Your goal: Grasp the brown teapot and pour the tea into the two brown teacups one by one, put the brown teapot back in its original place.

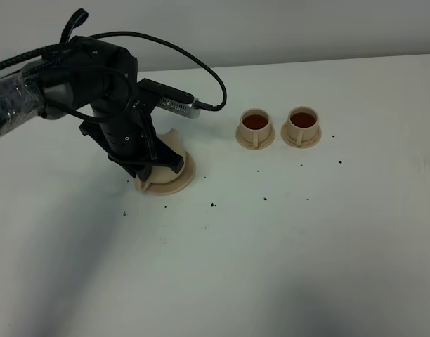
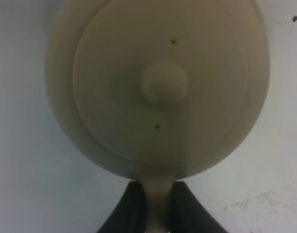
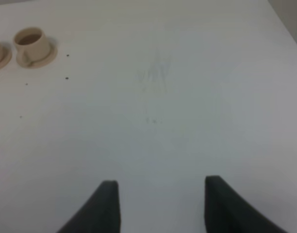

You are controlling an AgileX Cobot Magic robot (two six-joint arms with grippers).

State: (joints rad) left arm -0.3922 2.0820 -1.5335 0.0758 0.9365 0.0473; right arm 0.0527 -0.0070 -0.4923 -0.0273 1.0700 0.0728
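Observation:
The brown teapot stands on its round saucer, the original place, at the left of the table, mostly hidden under my left arm. In the left wrist view I look down on the teapot with its lid knob, and my left gripper is shut on its loop handle. The two brown teacups sit side by side on small saucers to the right, each holding reddish-brown tea. My right gripper hangs open over bare table, with two teacups far off.
Small dark specks lie scattered on the white table between the teapot and the cups. A cable loops from the left arm's camera above the teapot. The table's back edge runs behind the cups.

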